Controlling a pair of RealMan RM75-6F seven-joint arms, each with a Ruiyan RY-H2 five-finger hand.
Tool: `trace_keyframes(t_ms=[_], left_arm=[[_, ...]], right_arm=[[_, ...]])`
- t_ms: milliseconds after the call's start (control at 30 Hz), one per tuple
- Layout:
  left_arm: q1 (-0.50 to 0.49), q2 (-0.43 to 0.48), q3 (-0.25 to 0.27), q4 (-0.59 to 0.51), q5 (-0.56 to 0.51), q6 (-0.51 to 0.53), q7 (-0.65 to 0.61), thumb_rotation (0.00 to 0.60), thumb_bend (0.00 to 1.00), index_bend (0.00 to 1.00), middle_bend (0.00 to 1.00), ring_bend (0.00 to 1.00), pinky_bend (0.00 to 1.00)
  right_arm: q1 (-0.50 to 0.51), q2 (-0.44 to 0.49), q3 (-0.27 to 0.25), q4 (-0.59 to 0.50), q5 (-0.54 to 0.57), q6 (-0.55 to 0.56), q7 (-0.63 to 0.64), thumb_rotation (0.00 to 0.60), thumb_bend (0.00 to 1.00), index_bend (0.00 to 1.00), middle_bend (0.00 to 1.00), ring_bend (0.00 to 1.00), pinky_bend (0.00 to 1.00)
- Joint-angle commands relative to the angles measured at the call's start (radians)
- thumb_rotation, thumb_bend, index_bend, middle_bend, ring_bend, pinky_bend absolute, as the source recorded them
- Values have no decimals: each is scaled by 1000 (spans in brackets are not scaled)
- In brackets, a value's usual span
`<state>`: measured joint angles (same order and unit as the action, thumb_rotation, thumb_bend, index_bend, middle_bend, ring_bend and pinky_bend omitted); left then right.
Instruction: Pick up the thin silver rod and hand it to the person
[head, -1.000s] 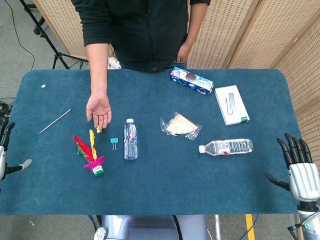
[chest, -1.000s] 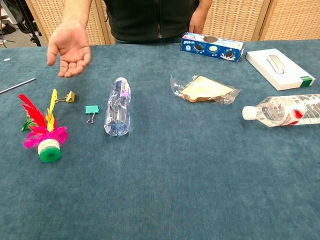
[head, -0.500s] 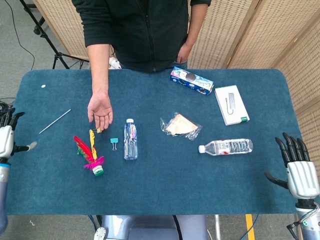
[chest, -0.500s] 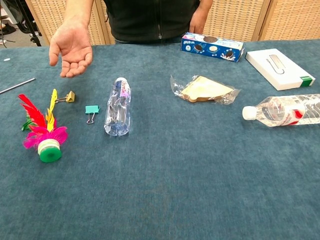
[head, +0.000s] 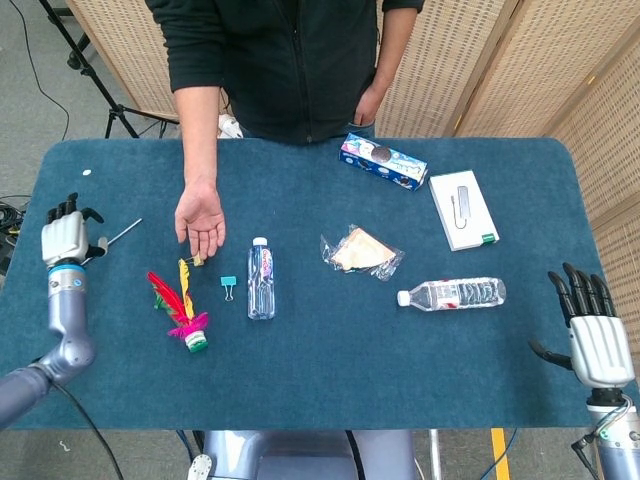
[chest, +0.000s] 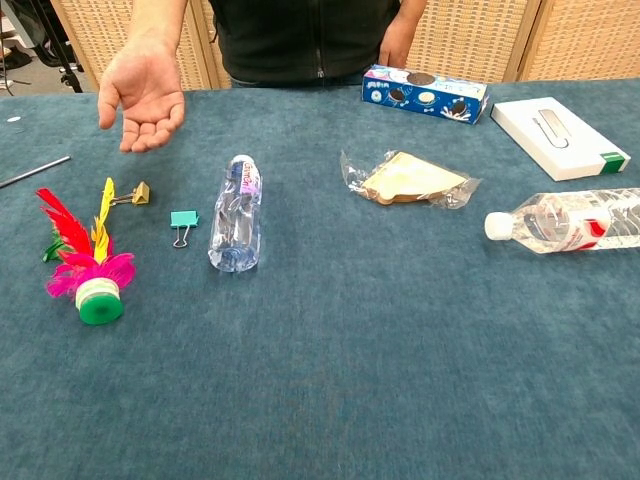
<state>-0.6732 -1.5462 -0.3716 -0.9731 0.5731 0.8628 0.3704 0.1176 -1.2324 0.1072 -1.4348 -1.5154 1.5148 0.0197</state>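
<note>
The thin silver rod (head: 124, 231) lies slanted on the blue table near its left edge; the chest view shows one end of the rod (chest: 35, 171). My left hand (head: 66, 237) hovers just left of the rod, over its lower end, fingers apart and holding nothing. The person's hand (head: 200, 220) is held out palm up, to the right of the rod, and shows as the open palm (chest: 142, 92) in the chest view. At the table's right edge my right hand (head: 597, 335) stays open with fingers spread, far from the rod.
A feather shuttlecock (head: 180, 307), a yellow clip (chest: 133, 193) and a teal clip (head: 229, 287) lie right of the rod. Further right are a small bottle (head: 261, 279), a wrapped sandwich (head: 360, 252), a larger bottle (head: 455, 293), a cookie box (head: 383, 161) and a white box (head: 462, 208).
My left hand has moved down, forward and right from the table's left edge to the rod's lower end. The right hand has shifted slightly. The rod has not moved.
</note>
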Motion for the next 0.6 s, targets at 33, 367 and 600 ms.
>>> trace_keyframes(t_ms=[33, 367, 600], left_arm=[[-52, -67, -15, 101, -56, -57, 39, 600, 408, 408, 0, 0, 0], [-124, -216, -36, 364, -136, -156, 88, 600, 409, 413, 0, 0, 0], [-147, -305, -49, 532, -134, -230, 89, 600, 408, 419, 0, 0, 0]], right_arm=[[3, -4, 0, 4, 6, -9, -5, 600, 0, 0, 0, 0, 0], [11, -11, 1, 13, 25, -34, -16, 600, 0, 0, 0, 0, 0], [15, -14, -1, 15, 32, -47, -20, 600, 0, 0, 0, 0, 0]])
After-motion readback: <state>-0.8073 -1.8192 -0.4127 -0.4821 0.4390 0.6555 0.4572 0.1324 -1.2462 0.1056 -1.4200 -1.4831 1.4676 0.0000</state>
